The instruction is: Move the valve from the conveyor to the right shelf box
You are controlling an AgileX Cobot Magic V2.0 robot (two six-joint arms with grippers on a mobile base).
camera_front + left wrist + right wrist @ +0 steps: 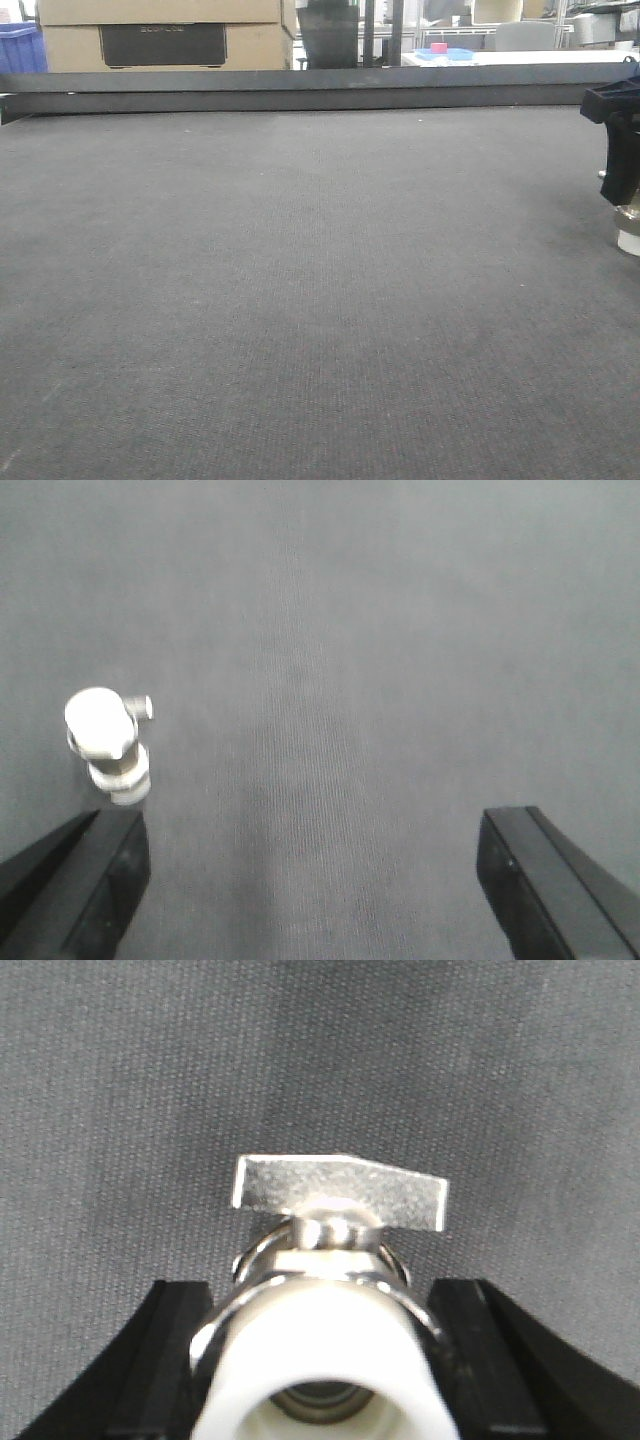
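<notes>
The right gripper [322,1295] has its black jaws set against both flanks of the valve [328,1330] with no gap showing, so I judge it clamped for the carry to the shelf box; the lever lies crosswise at 12 o'clock, clear of the jaws. In the front view the pair sits at 3 o'clock on the conveyor [300,300]; whether it is off the belt I cannot tell. The left gripper [312,825] hangs wide apart and empty, idle I judge, a like fitting [108,742] at its 9 o'clock; the valve is small bright silver with a rounded white end.
</notes>
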